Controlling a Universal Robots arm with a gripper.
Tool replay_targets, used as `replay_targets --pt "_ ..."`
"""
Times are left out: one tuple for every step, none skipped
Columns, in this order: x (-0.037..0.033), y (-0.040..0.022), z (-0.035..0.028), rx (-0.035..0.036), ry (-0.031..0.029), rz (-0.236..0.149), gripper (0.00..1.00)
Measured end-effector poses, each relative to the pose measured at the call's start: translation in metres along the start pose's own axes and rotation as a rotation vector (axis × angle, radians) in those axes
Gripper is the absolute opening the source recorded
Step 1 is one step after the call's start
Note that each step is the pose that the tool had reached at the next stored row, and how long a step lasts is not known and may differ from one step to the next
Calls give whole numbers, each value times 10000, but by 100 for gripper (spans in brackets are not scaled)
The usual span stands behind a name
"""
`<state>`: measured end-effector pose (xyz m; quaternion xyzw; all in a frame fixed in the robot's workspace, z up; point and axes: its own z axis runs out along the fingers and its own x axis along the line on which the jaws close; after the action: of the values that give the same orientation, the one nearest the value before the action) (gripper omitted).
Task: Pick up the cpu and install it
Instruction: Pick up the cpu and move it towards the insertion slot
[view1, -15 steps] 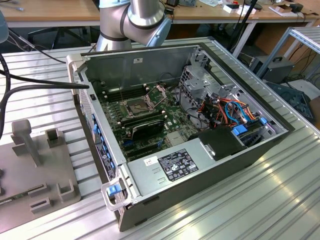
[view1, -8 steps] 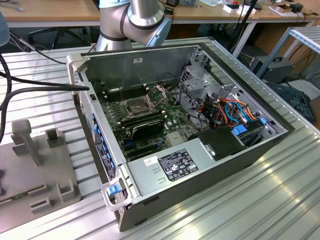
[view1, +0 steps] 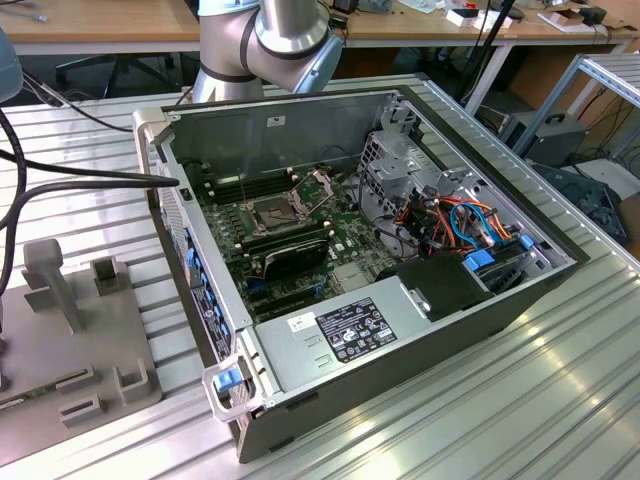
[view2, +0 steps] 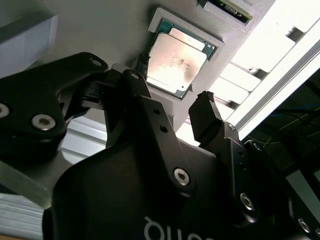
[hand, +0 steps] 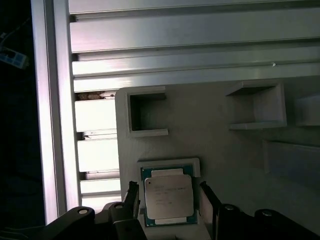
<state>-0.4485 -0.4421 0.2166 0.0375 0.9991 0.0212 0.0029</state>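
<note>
Grey holder (view1: 100, 340), at eight o'clock from the case (view1: 300, 130) in the exterior view, pockets the cpu (hand: 168, 196); the gripper (hand: 170, 199) straddles it, fingers (hand: 133, 197) wide apart and empty, so centring squarely on its edges seems key.

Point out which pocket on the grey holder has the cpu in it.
The framed pocket nearest the open tool: the cpu lies flat in it. The other two pockets, farther off, are empty.
</note>
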Motion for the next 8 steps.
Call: replay_targets --pt "0 0 1 0 1 0 60" --pt "0 0 1 0 1 0 60" --pt "0 0 2 0 0 0 60" --pt "0 0 3 0 0 0 60" --pt "0 0 3 0 1 0 60" --pt "0 0 4 0 1 0 60" --pt "0 0 5 0 1 0 60" --pt "0 0 7 0 0 0 60"
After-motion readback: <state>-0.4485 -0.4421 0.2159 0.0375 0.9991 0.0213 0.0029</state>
